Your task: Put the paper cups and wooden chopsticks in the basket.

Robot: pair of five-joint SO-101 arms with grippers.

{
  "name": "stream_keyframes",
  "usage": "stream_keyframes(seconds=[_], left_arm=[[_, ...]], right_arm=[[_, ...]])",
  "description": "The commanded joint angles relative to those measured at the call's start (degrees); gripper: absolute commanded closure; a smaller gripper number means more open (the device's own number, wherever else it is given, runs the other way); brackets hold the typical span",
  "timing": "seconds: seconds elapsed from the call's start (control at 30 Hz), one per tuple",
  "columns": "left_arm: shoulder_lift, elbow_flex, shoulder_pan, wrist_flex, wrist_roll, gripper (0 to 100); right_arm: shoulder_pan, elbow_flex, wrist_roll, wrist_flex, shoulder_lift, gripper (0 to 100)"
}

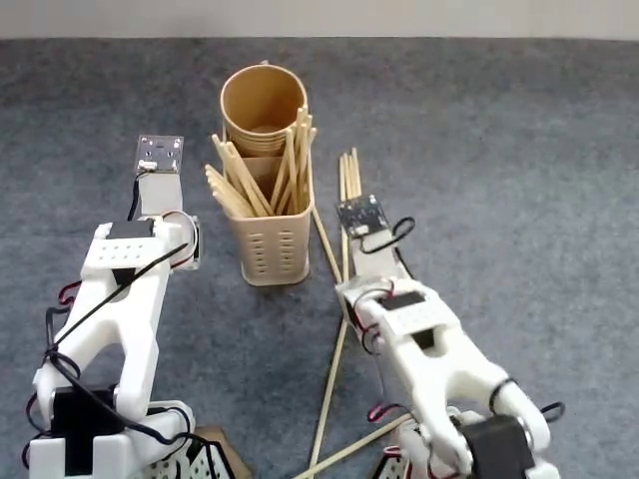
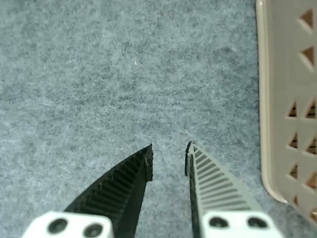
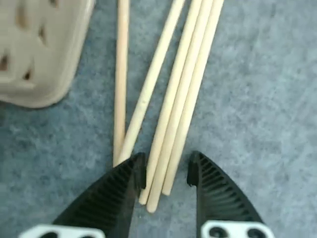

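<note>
At table centre, the basket (image 1: 270, 249) already holds the paper cups (image 1: 263, 105) & a sheaf of chopsticks (image 1: 250, 185) — most of the job looks done. Left to do: loose bundle (image 1: 349, 175) at basket's 3 o'clock, plus long sticks (image 1: 328, 399) toward 5. Right gripper (image 3: 166, 168) has its fingers spread astride three stick ends, not yet pinching; left gripper (image 2: 168, 158), at 9, is slightly parted w/ nothing between.

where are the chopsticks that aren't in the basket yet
In the high view, the loose chopsticks lie on the carpet beside the basket, on the right arm's side; the open right gripper straddles three of them.
</note>
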Motion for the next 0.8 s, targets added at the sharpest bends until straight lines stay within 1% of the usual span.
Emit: stream_keyframes(seconds=[0.0,0.07,0.13,0.17,0.2,0.3,0.43,0.6,0.77], left_arm=[[-0.2,-0.2,0.8,-0.7,0.5,87],[-0.2,-0.2,0.8,-0.7,0.5,87],[-0.2,-0.2,0.8,-0.7,0.5,87],[-0.2,-0.2,0.8,-0.7,0.5,87],[-0.2,-0.2,0.8,-0.7,0.5,87],[-0.2,-0.2,0.8,-0.8,0.5,87],[-0.2,-0.2,0.8,-0.8,0.4,87],[-0.2,-0.2,0.8,-0.9,0.4,87],[-0.2,-0.2,0.8,-0.9,0.4,87]], right_arm=[[1.1,-5.4,0.3,-0.8,5.9,85.1],[1.1,-6.1,0.3,-0.7,7.5,88.6],[1.1,-6.1,0.3,-0.8,7.8,98.4],[1.1,-6.1,0.3,-0.7,7.8,99.8],[1.2,-6.1,0.3,-0.6,7.8,98.5],[2.3,-5.7,0.2,-0.6,4.9,99.4],[4.6,-4.9,-4.6,-0.3,-7.5,99.4],[7.8,2.2,-4.6,0.4,-27.6,99.4],[9.8,3.6,-4.6,0.4,-46.0,99.4]])
